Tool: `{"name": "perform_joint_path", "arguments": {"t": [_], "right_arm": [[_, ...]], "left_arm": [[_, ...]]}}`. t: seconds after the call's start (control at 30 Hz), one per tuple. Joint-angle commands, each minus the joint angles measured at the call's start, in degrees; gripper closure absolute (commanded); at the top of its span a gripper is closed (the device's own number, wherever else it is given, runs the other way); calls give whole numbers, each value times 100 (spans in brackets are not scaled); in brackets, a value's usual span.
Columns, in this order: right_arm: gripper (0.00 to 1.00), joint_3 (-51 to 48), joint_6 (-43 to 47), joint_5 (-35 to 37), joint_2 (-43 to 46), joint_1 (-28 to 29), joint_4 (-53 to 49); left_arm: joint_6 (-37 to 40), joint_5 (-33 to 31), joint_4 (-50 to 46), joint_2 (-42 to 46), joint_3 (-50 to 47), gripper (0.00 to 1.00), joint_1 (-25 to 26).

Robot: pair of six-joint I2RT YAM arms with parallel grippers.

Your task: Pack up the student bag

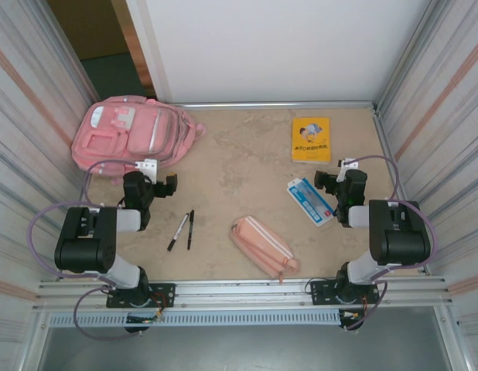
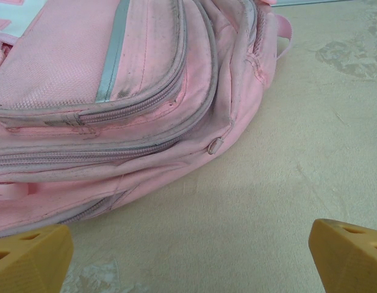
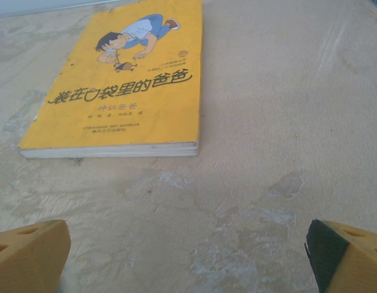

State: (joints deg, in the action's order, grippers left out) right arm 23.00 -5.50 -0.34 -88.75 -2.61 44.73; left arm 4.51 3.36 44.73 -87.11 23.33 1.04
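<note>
Surface: beige marbled tabletop [image 1: 239, 154], enclosed by corrugated metal side walls [image 1: 26, 116] and a white back panel [image 1: 285, 46].
Item: student bag [image 1: 131, 135], soft pink, grey zips, white patch, grubby seams; lying flat, far left corner.
Tools: left gripper [image 2: 188, 253], right gripper [image 3: 188, 256], both spread wide, holding nothing.

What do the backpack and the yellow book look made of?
The student bag looks like soft matte pink fabric: visible weave, stitched seams, zips, grubby edges. The yellow book looks like a paperback: thin smooth card cover, paper page edges along its near side.
</note>
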Motion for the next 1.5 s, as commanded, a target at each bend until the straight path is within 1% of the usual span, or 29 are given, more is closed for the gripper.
{"name": "perform_joint_path", "arguments": {"t": [0.0,0.47,0.57,0.7,0.77,0.8,0.83,0.87,0.9,0.93,1.0,1.03,1.07,1.1,1.17,1.23,1.27,1.33,1.37,1.43,1.47], "right_arm": [[1,86,75,-69,43,-2,36],[1,92,63,-80,42,-14,13],[1,84,79,-37,43,6,39],[1,66,81,12,54,29,62],[1,53,75,213,136,84,51],[1,77,122,520,310,208,-93],[1,185,181,957,644,405,-604],[1,345,212,1090,976,543,-1195],[1,392,295,1249,1317,743,-1502],[1,359,377,1356,1610,907,-1557],[1,503,401,1346,2183,1083,-2065],[1,629,299,1330,2450,1159,-2419],[1,696,271,1274,2705,1251,-2676],[1,735,242,1280,2949,1378,-2865],[1,773,215,1225,3449,1611,-3154],[1,789,217,1193,3793,1823,-3392],[1,810,202,1133,3907,1970,-3515],[1,824,139,982,4028,2384,-3646],[1,783,136,889,4056,2724,-3587],[1,717,248,905,4031,3468,-3424],[1,706,354,1038,3966,3885,-3355]], "left_arm": [[41,-48,44,44,34,1,12],[28,-24,38,45,40,1,-2],[-25,155,42,43,33,1,-98],[-38,147,63,41,27,1,-97],[-38,148,62,45,23,1,-98],[-33,139,54,45,30,1,-100],[-37,137,66,57,20,1,-100],[-43,101,91,62,1,1,-97],[-55,64,134,74,-25,1,-94],[-49,93,148,113,-45,1,-87],[129,188,89,395,-104,1,9],[240,135,-239,656,-68,2,116],[293,38,-890,970,76,1,248],[296,-1,-1431,1304,237,1,367],[298,-15,-2194,1809,447,1,565],[197,-168,-2716,2315,543,1,801],[53,-127,-2882,2541,556,1,885],[-411,296,-3204,2855,613,1,941],[-660,457,-3682,3025,734,1,980],[-1139,295,-4605,3323,1031,1,1149],[-1298,304,-5055,3483,1176,1,1219]]}}
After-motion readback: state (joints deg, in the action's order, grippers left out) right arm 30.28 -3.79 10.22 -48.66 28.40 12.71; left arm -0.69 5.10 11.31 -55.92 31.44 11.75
